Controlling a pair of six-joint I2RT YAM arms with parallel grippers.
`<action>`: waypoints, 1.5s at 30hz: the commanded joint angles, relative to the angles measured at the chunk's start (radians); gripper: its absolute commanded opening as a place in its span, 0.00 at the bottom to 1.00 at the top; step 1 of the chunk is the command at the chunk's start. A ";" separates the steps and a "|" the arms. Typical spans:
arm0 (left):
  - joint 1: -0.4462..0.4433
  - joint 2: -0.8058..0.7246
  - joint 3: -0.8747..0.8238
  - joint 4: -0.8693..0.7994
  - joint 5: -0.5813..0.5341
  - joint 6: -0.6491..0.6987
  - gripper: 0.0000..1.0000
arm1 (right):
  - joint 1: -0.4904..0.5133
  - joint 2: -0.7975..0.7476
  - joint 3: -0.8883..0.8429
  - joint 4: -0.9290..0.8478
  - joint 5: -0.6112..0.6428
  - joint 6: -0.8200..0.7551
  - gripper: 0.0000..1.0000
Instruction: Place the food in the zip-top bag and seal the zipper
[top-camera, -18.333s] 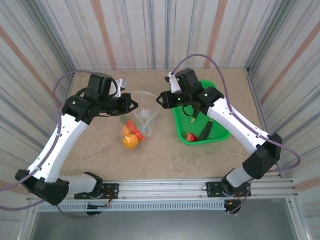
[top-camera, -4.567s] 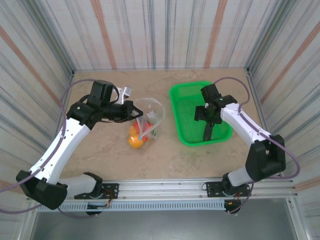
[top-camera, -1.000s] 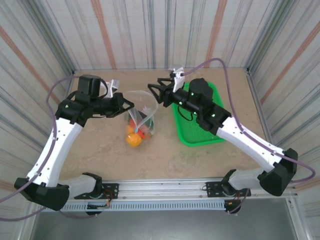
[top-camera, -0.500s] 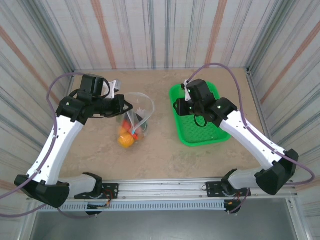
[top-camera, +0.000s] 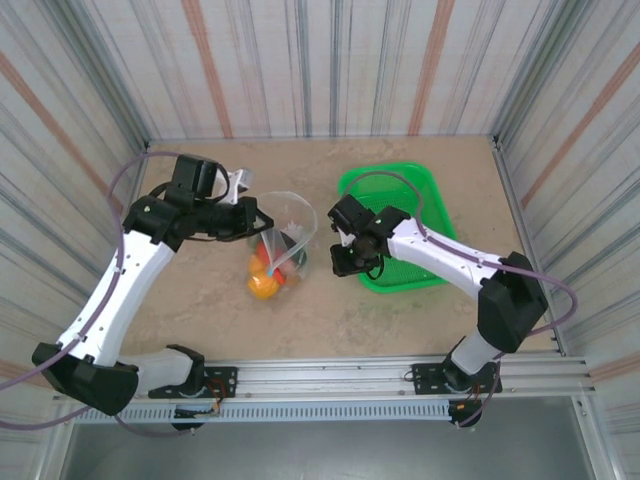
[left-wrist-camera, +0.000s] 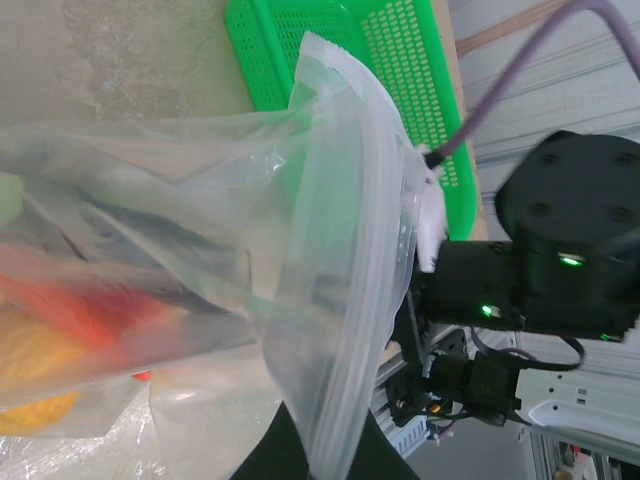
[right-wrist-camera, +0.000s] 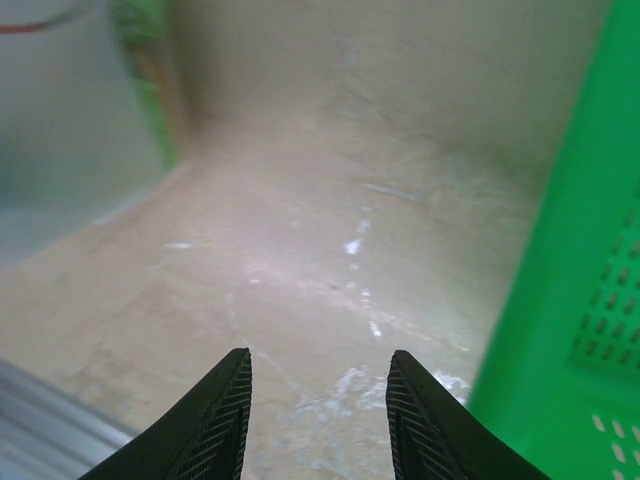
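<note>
Swinging off the green basket (top-camera: 425, 190) where it hung half a second ago, the right gripper (top-camera: 345, 264) now hovers low over the bare table (right-wrist-camera: 300, 250), at the basket's near left corner, between it and the zip-top bag (top-camera: 288, 222). Its fingers (right-wrist-camera: 225, 400) stand apart with nothing between them, and the basket wall rises just to their right in the right wrist view.

Nearest the arm bases, the bag's bottom hangs above the table with the food inside: an orange fruit (top-camera: 262, 286) lowest and a red piece (left-wrist-camera: 80, 300) above it, other items blurred behind the plastic. Farther back, the bag's mouth gapes upward and toward the basket. The left gripper (top-camera: 252, 215) is clenched on the rim, pinching the zipper (left-wrist-camera: 345, 340), which is unsealed. Beyond the right arm, the basket's floor looks bare.
</note>
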 joint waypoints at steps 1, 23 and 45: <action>-0.007 -0.028 -0.023 0.010 0.018 -0.005 0.00 | -0.033 0.044 -0.011 -0.040 0.121 0.080 0.42; -0.187 0.073 0.032 -0.002 0.041 0.133 0.02 | -0.276 -0.153 0.007 0.319 -0.155 -0.299 0.64; -0.249 0.057 0.025 -0.134 -0.067 0.297 0.09 | -0.257 -0.467 -0.142 0.381 -0.608 -0.748 0.61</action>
